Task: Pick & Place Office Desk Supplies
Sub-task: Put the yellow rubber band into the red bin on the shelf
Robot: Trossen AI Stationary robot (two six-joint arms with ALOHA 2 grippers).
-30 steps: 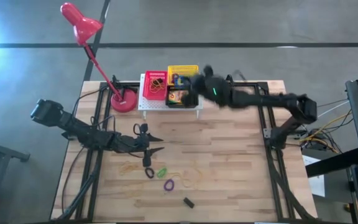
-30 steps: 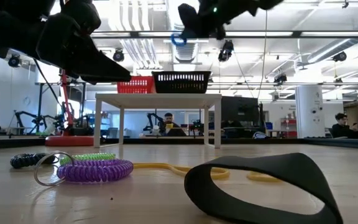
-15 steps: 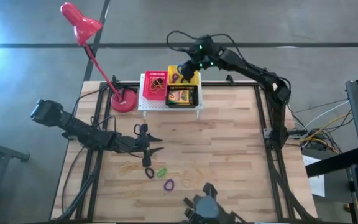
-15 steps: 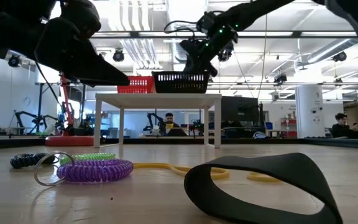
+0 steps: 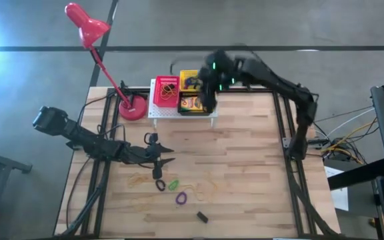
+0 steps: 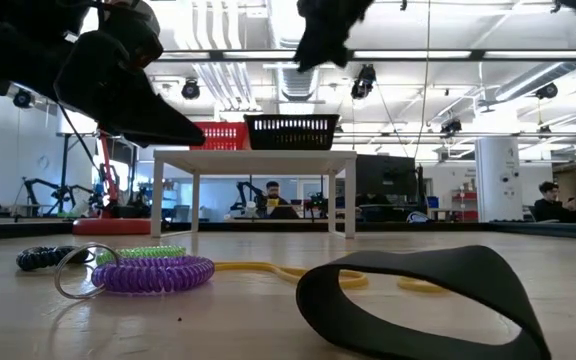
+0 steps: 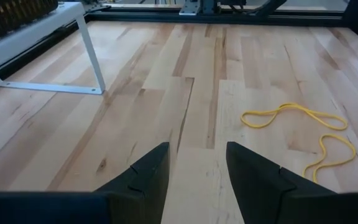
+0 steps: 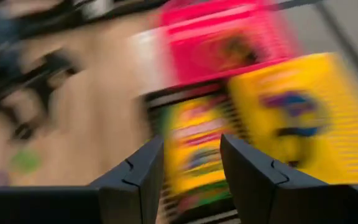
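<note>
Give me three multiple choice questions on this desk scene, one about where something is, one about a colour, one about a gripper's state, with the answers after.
1. Where is the right gripper?
A. above the baskets on the white rack
B. at the table's near edge
C. beside the lamp head

2. What colour is the desk lamp?
A. blue
B. red
C. white

3. How is the left gripper?
A. shut on a rubber band
B. open and empty
C. not in view

Answers: 1 A, the high view shows it over the rack. 2 B, its head and base are red. 3 B, the left wrist view shows bare table between its fingers.
</note>
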